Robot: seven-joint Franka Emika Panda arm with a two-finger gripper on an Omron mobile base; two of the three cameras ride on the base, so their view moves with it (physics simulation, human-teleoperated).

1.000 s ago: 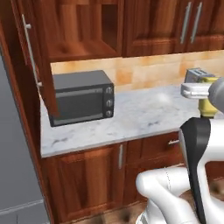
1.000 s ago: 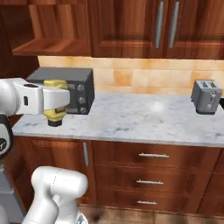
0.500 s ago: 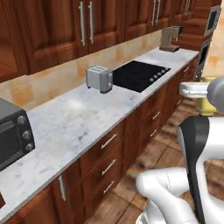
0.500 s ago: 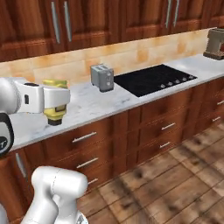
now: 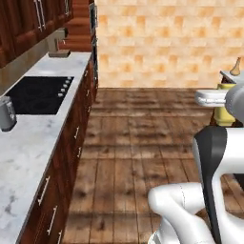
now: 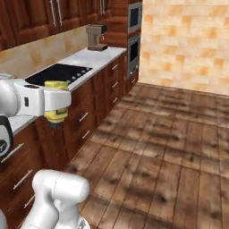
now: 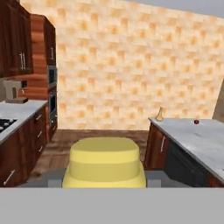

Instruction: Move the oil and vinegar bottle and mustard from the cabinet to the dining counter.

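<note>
Small squat yellow mustard container (image 7: 105,162) carried in the gripper (image 6: 57,100), held off the floor, well clear of the dining counter (image 7: 199,138) and not yet set down. In the hand view, yellow body sitting right in front of the camera, low and centred. In the right base view, same yellow container (image 6: 56,114) hanging from the white hand, dark cap end pointing down. In the left base view, a sliver of yellow (image 5: 223,110) behind the white wrist.

Ahead and to the right of the mustard, white-grey veined marble dining counter on a reddish wood base, bearing 1 tan flask-shaped oil and vinegar bottle (image 7: 160,114) near its far corner and 1 small red ball (image 7: 196,122) beside it. Bottle apparently delivered already; mustard the remaining item.

Likely risks: container slipping out during a fast turn of the base, since only the 2 fingers hold a smooth rounded body; clipping the counter's near edge if brought in too low; knocking the thin-necked bottle over if placed too close to it; landing cap-down and toppling on release.

Jaws part-way apart, clamped on the sides of the mustard; fingers themselves showing grey on either side of it in the hand view.
</note>
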